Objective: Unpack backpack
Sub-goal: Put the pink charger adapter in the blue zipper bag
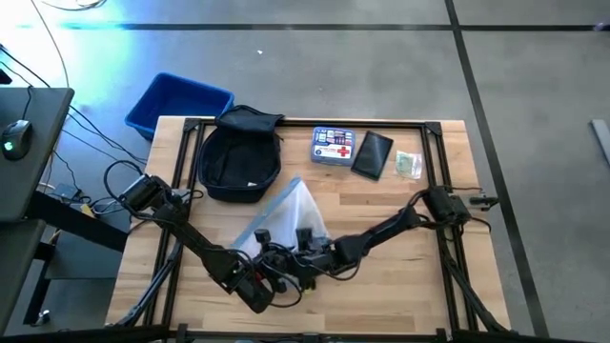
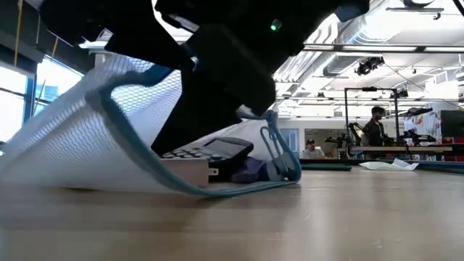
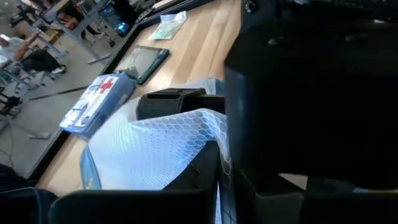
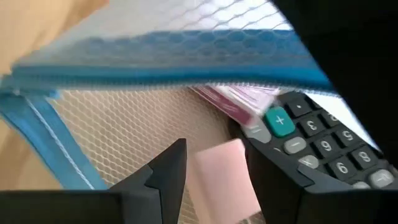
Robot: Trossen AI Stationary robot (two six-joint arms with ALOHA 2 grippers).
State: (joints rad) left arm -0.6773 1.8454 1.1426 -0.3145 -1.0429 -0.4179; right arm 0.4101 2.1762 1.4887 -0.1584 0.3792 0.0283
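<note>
White mesh pouch [image 1: 286, 214] with blue trim, lying near the front edge of the table [image 1: 400, 295], held up at its opening by the left gripper [image 1: 272, 272], jaws pressed together on the mesh edge. The right gripper [image 4: 214, 180] reaches inside, jaws closed on a pale pink block [image 4: 221, 171] beside a calculator [image 4: 314, 146]. The backpack [image 1: 238, 157] rests near the back left corner, with a first-aid box [image 1: 334, 146] and a black tablet [image 1: 373, 154] along the back edge. Step in hand, by judgement: emptying the pouch. The next move calls for drawing the block out.
</note>
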